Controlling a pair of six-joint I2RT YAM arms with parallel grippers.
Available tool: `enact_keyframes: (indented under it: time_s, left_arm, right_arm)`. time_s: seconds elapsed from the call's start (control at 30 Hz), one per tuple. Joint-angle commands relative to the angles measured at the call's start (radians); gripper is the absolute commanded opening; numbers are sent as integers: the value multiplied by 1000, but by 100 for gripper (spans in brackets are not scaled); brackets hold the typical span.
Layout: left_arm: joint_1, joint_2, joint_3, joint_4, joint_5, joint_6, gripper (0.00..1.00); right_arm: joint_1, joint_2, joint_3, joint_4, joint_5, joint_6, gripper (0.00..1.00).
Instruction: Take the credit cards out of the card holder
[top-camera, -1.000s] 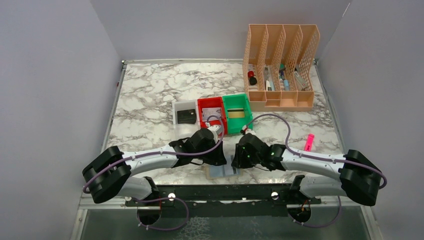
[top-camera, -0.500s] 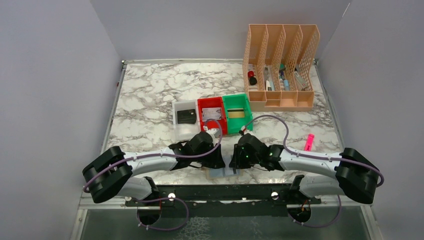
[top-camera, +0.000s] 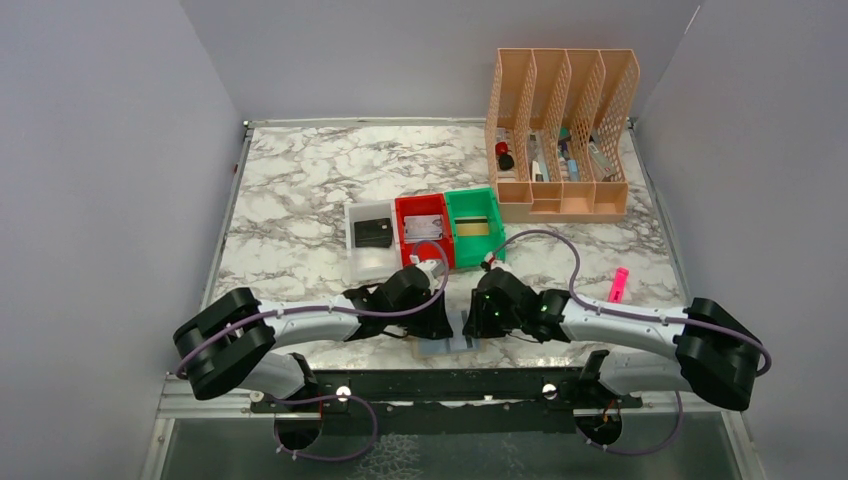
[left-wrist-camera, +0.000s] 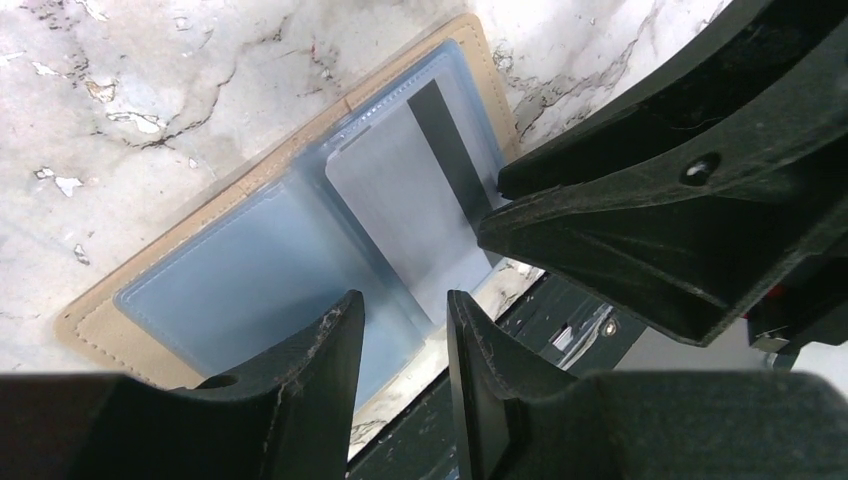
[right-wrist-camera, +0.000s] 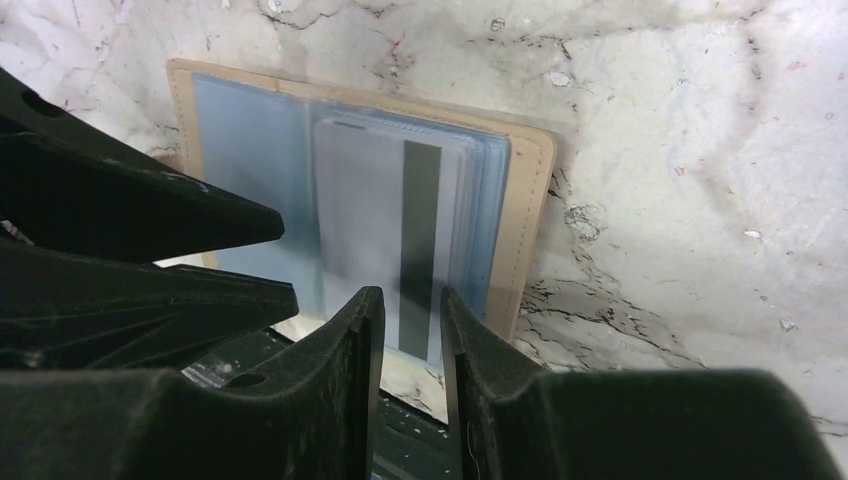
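I saw the card holder (top-camera: 446, 344) lying open and flat at the middle of the table's near edge, blue-grey pockets up; a silvery grey card (right-wrist-camera: 365, 210) with a dark stripe sat in its right-hand pocket, its near end poking past the pocket. The right end effector (right-wrist-camera: 413, 370) hung over that near end, fingers drawn almost together with a slim gap; I could not tell whether they pinched the card. The left end effector (left-wrist-camera: 405, 370) sat at the holder's near edge over the left pocket, fingers likewise nearly together; I could not tell if it gripped anything. Farther back stood a white tray (top-camera: 352, 250), a red tray (top-camera: 401, 216) and a green tray (top-camera: 452, 218).
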Motion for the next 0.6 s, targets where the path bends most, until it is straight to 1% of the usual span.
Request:
enact_keyframes:
  time_s: [0.0,0.13,0.27,0.43,0.57]
  left_arm:
    - [-8,12,-6,44,-9,-8,39]
    - [-10,24,-11,56,-5,-9,38]
    - [-10,34,-21,72,-8,-16,37]
    - [-10,37,-63,106,-47,-56,33]
    - [-10,31,-142,217,-70,-141,29]
  right_arm:
    - [-2,38,0,17,-11,-5,32]
    - [-3,62,2,7,-5,1,32]
    - [-2,63,-9,36,-23,-2,32]
    - [-2,68,-26,63,-48,14,29]
    - [-2,76,-39,75,-71,20,29]
